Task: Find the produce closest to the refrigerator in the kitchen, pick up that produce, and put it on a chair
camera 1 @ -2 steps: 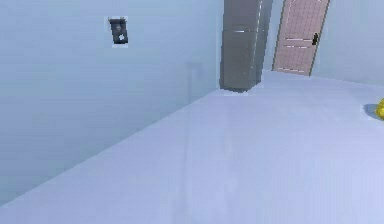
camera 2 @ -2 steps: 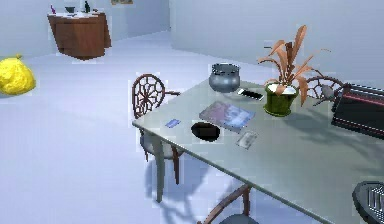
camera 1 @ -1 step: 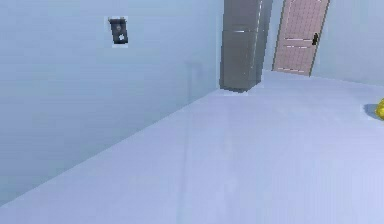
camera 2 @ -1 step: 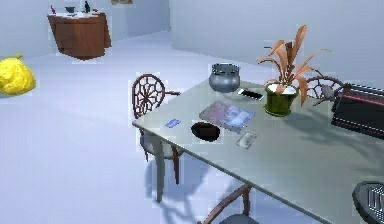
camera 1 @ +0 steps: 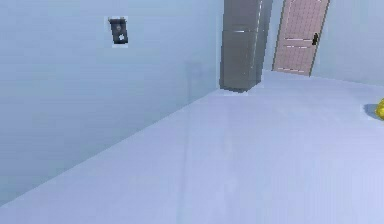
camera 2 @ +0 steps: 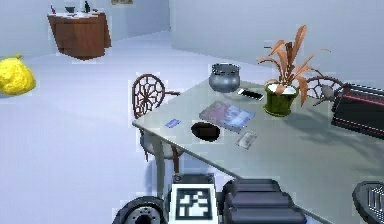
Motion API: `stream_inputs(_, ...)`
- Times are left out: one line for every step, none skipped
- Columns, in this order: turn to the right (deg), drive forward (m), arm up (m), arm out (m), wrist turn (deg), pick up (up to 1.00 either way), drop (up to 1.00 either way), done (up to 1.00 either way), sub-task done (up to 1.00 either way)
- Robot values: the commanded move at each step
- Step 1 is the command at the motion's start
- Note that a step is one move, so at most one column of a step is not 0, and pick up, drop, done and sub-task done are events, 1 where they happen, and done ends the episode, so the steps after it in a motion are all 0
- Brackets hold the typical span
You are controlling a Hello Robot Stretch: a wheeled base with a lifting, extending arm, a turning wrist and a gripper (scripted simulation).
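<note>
Search step: drive toward the tall grey refrigerator [camera 1: 243,45] at 1 o'clock and scan near it; the yellow lumpy blob [camera 1: 377,110] on the floor [camera 1: 250,150] at 2 o'clock may be the produce, so check it closely; whether the dark hand [camera 2: 140,212] holds anything, I cannot tell

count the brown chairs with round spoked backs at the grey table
2. One brown chair stands at the grey table's end toward the arm side view's left; the other is on its far side, behind the potted plant. Others may be hidden.
</note>
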Motion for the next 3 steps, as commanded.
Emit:
stream_inputs(0.0,0.00,0.00,0.50,0.0,0.00,0.00,0.00,0.00)
stream_inputs(0.0,0.00,0.00,0.00,45.0,0.00,0.00,0.00,0.00)
stream_inputs(0.0,0.00,0.00,0.00,45.0,0.00,0.00,0.00,0.00)
